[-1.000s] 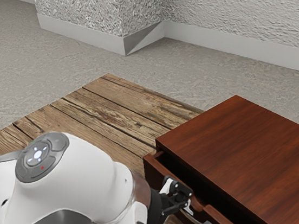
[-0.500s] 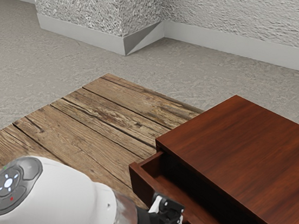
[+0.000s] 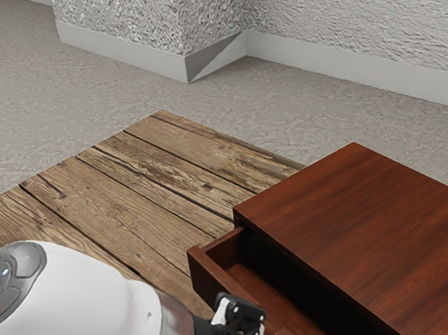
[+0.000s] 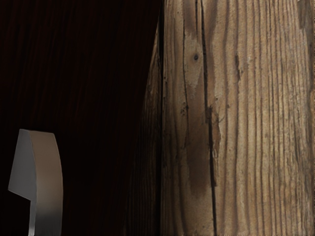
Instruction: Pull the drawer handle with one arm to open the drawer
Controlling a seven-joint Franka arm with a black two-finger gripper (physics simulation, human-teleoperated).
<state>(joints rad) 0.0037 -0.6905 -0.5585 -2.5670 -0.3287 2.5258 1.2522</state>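
Gripper (image 3: 247, 326): fingers clamped on the handle (image 4: 42, 187).
Handle axis: crosswise between fingers, along drawer (image 3: 213, 266) front.
Pull: away from cabinet (image 3: 364, 226).

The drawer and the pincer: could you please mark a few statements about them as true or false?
1. The drawer is partly pulled out of the cabinet. True.
2. The cabinet is white. False: it is dark reddish-brown wood.
3. The pincer is at the drawer's front, by the metal handle. True.
4. The cabinet stands on a glass table. False: the table is made of weathered wooden planks.
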